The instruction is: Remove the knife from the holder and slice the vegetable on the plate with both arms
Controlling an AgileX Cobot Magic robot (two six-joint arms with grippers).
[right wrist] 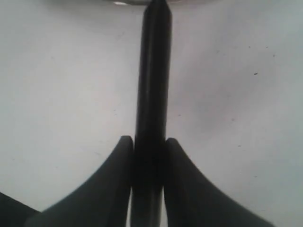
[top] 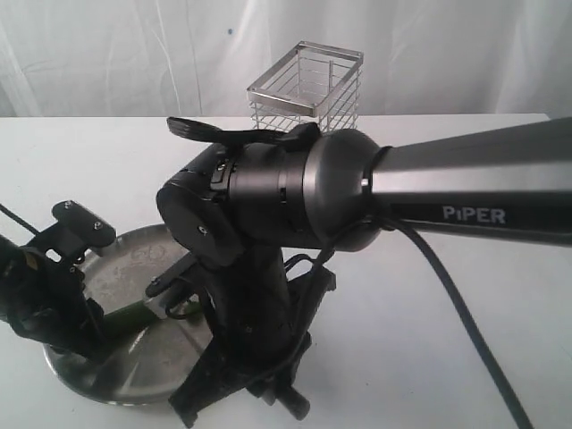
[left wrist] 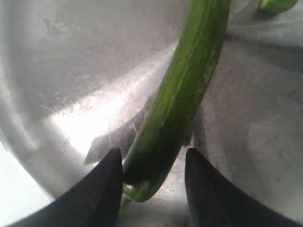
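One vegetable: slender, dark green, faintly ridged, curved, on scuffed steel plate. Stem end sits between left gripper's parted fingers; right gripper clamps black knife

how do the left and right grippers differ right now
The left gripper stands wide, the right gripper narrow. The left gripper straddles the curved green vegetable on the plate; the right gripper pinches the straight black knife. Only the right one is closed on something.
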